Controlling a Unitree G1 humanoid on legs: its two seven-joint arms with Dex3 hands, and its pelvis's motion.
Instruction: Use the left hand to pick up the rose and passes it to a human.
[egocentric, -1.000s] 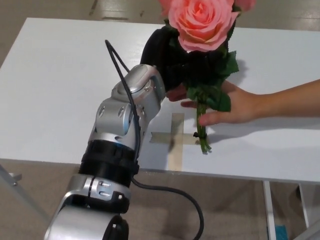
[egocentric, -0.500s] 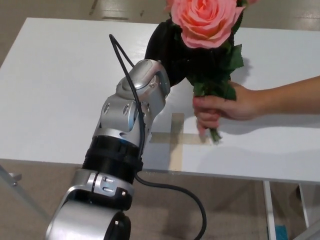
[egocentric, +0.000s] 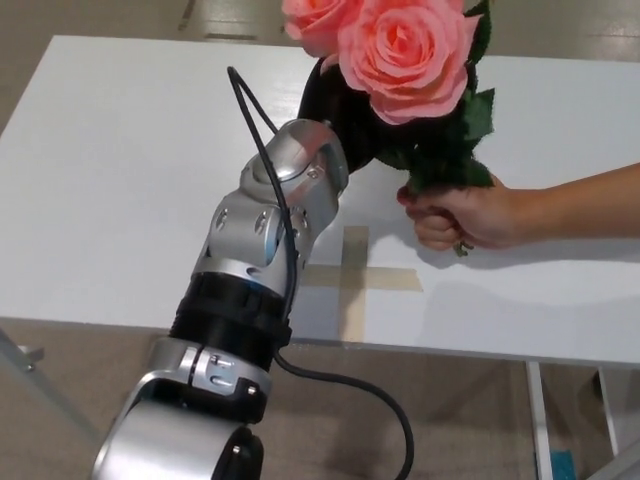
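Observation:
The rose bunch has a large pink bloom (egocentric: 405, 55), a second bloom (egocentric: 315, 20) at the top left, and dark green leaves (egocentric: 450, 150) below. My left hand (egocentric: 335, 110) is raised over the white table (egocentric: 120, 180), its black palm pressed against the leaves just left of the stems. The blooms and leaves hide how it grips. A person's hand (egocentric: 465, 215) reaches in from the right and is closed in a fist around the lower stems. My right hand does not show.
A cross of beige tape (egocentric: 350, 280) marks the table near its front edge, just right of my forearm (egocentric: 265, 230). A black cable (egocentric: 340, 385) loops from the arm below the table edge. The person's forearm (egocentric: 580, 205) lies across the right side.
The person's open palm has closed around the stems and moved up and to the right. The rose bunch has tilted, bringing a second bloom into view. My left arm has risen slightly.

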